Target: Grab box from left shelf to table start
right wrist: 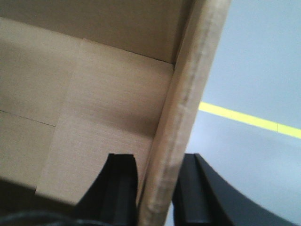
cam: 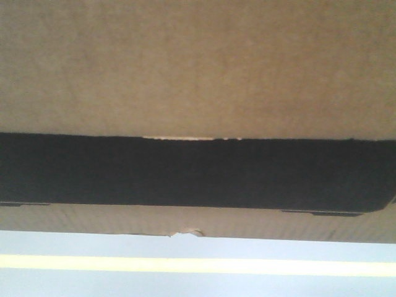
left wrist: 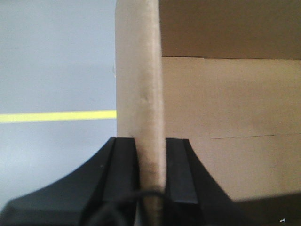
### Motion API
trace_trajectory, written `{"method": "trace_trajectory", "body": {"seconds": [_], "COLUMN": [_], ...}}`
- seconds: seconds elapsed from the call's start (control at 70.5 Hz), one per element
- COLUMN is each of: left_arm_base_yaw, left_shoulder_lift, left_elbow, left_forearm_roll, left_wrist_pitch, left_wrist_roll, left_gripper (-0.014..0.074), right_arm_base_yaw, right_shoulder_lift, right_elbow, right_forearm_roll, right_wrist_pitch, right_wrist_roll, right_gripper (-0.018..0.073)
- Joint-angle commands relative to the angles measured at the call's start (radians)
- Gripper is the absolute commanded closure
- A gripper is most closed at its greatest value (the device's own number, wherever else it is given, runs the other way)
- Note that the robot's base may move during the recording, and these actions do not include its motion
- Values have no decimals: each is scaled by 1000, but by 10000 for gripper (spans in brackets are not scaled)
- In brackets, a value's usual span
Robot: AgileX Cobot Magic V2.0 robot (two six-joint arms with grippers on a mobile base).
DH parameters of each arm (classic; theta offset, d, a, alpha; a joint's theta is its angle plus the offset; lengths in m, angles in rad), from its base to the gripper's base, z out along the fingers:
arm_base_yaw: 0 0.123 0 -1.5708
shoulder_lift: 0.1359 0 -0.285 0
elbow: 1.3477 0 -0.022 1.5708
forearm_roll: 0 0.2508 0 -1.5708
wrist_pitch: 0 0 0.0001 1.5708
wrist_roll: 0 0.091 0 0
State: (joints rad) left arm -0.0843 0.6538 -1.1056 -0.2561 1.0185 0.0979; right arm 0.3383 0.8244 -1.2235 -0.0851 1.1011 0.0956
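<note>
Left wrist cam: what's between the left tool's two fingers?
The box: its cardboard side wall, edge-on, fills the gap of the left tool, with a black finger close against each face. Nothing else shows there in the left wrist view.

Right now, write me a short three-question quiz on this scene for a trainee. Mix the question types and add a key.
1. True or false: the left hand hangs open, clear of the box.
2. The right hand is shut on: A) one wall of the box B) two walls at once C) nothing
3. Fill in: the line on the floor seen below the box is ___.
Key: 1 false, it is shut on a box wall; 2 A; 3 yellow.
</note>
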Motion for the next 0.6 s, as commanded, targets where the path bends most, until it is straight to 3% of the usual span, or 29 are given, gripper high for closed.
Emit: {"method": "trace_trajectory", "body": {"seconds": [0.0,0.581], "left_arm_base_yaw": [-19,-19], "left_shoulder_lift": [-4,-4], "left_elbow": [-45,-45], "left_forearm_roll": [-266,-266], "left_wrist_pitch": [-103,-103], "left_wrist_roll": [0,0], "left_gripper": [693,693], "right_arm_base_yaw": [9,9], "right_shoulder_lift": [-2,-2], "right_elbow": [-29,-29], "right_forearm_roll": [85,85], "right_wrist_pitch": [-173,-174], "right_wrist_roll": [-49,-49], "right_gripper": [489,489]}}
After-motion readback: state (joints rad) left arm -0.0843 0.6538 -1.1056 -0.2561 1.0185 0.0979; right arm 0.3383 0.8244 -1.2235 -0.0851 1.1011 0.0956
